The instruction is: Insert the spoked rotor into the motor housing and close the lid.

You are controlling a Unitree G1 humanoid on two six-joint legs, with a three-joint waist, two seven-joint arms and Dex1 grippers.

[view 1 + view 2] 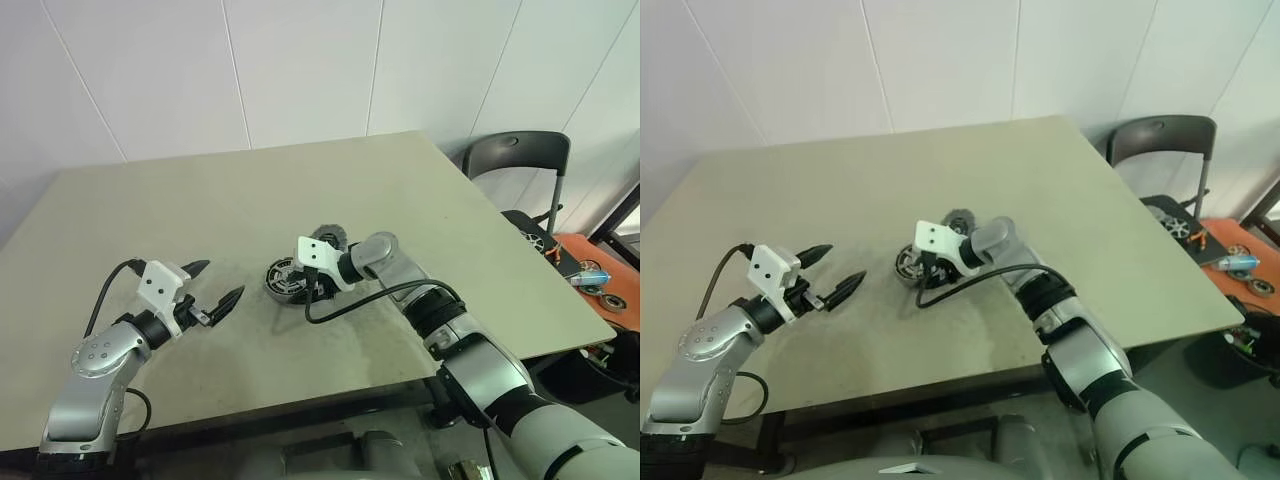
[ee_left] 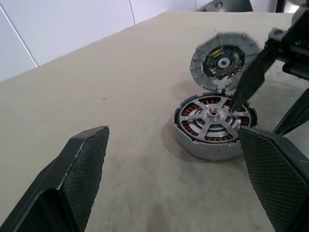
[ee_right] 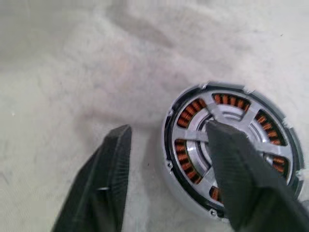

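The motor housing is set on the table, near its middle, and the spoked rotor is seated inside it over the copper windings. The lid is propped upright behind it. The right gripper is spread above the housing, one finger over the rotor. The left gripper is held spread, well apart. No writing can be read.

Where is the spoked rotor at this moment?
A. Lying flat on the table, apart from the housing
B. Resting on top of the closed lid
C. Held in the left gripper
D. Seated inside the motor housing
D: the spoked rotor sits inside the motor housing, copper windings showing between its spokes, while the lid stands open behind it.
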